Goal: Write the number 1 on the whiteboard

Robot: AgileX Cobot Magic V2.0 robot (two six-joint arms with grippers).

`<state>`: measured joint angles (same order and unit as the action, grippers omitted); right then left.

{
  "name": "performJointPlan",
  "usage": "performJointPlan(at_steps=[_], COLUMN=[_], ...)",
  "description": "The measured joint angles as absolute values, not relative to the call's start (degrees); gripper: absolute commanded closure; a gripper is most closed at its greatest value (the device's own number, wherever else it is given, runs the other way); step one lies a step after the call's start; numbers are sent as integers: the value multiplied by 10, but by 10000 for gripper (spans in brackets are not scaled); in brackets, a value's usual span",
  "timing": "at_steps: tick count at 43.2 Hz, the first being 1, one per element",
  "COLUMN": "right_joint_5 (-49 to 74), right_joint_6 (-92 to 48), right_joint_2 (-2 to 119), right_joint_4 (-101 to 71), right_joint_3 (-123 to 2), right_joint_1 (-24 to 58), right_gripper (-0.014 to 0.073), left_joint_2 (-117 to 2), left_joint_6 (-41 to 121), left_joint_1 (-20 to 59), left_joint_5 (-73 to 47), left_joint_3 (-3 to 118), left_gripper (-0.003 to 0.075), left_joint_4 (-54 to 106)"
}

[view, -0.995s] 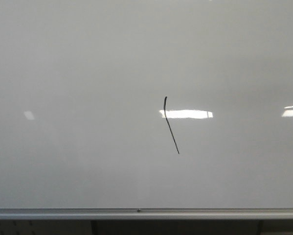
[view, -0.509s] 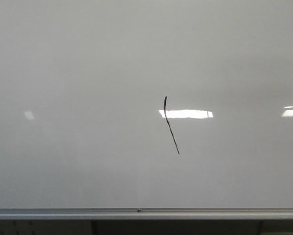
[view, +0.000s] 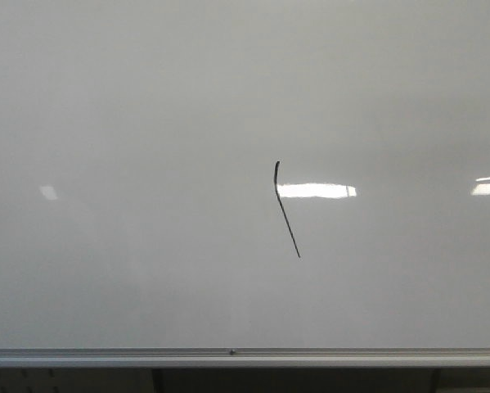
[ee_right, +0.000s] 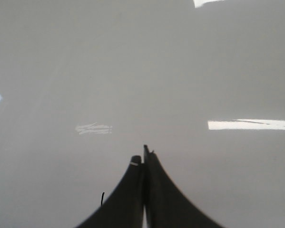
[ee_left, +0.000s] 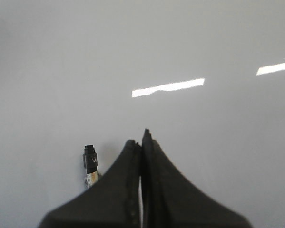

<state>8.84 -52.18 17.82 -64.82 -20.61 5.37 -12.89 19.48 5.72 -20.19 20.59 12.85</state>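
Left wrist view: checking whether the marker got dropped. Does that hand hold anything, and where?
Cannot be told. The left hand looks shut, and one black end of a marker shows beside its fingers, but any grip is hidden.

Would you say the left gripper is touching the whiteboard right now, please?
Cannot tell. In the left wrist view the left gripper, closed, points at the whiteboard, but neither contact nor gap shows; the front view shows no gripper.

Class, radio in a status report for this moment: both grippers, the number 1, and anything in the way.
Left gripper shut, right gripper shut. Number 1 drawn on the whiteboard, slanted black stroke. Neither arm in front view; nothing covering the stroke.
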Motion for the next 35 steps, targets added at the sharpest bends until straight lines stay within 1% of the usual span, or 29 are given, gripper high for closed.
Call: performJointPlan(at_steps=[6, 11, 16, 25, 31, 35], right_joint_5=[88, 88, 88, 88, 88, 88], right_joint_6=[-522, -522, -520, -520, -520, -520], right_joint_2=[178, 178, 178, 178, 178, 178], right_joint_4=[-648, -648, -648, -648, -648, -648], right_joint_3=[-206, -206, -206, -206, -206, -206], right_joint_1=[54, 54, 54, 54, 54, 54], right_gripper=[654, 654, 654, 654, 654, 654], left_joint_2=[-127, -108, -71, 1, 3, 3], left_joint_6=[186, 107, 73, 64, 62, 62], left_joint_1=[57, 57, 55, 27, 14, 10], left_joint_5=[-196, -151, -109, -100, -82, -61], left_joint_3=[202, 172, 124, 37, -4, -5], left_gripper=[741, 741, 741, 741, 741, 741], left_joint_4=[116, 48, 23, 19, 19, 20])
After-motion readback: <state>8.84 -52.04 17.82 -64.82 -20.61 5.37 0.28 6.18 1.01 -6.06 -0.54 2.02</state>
